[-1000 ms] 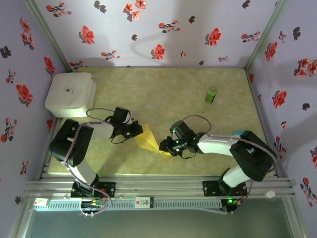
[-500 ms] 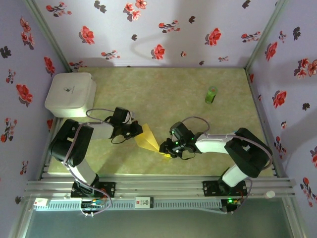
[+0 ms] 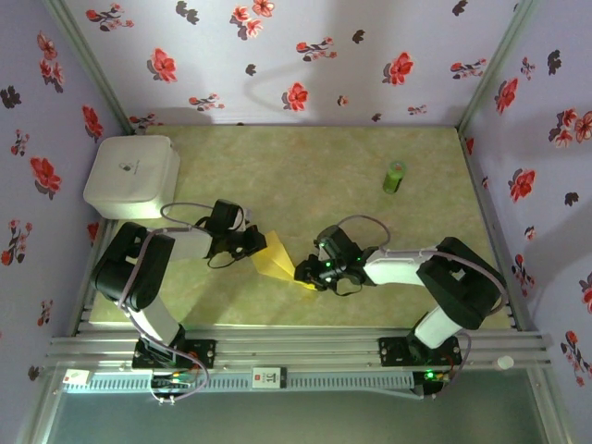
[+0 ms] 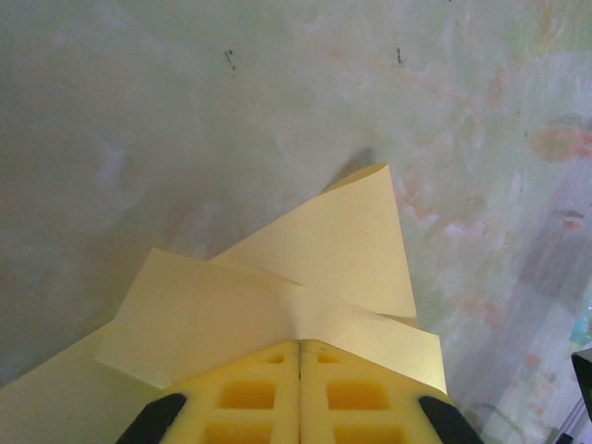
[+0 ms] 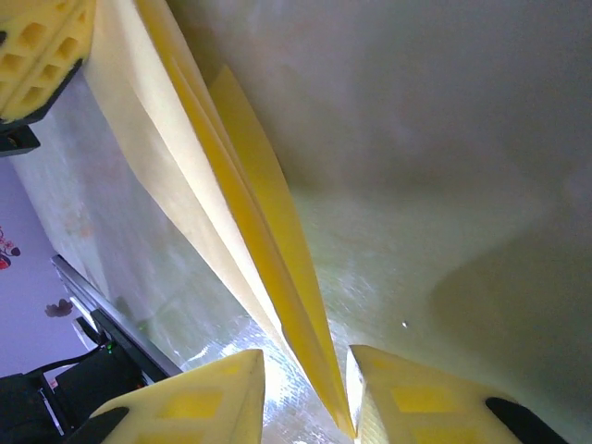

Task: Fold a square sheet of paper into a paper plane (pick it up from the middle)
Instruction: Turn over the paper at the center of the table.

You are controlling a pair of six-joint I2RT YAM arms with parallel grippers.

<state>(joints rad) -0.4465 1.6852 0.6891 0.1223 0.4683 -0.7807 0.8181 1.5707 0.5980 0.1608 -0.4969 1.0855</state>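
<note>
The square sheet of paper, bright yellow and folded into a narrow pointed shape, lies slanted between the two grippers on the green mat. My left gripper is shut on its upper left end; in the left wrist view the pads meet over the paper's layered flaps. My right gripper is at the lower right tip. In the right wrist view the paper's pointed end runs down between the right gripper's parted fingers, close to the right-hand one, with a gap on each side. The jaws stand open.
A white rounded box sits at the back left corner. A small green cylinder stands at the back right. Floral walls close in three sides, and a metal rail runs along the near edge.
My right gripper has slid a little to the left, further along the paper's tip. The left gripper and the paper have stayed where they were.
</note>
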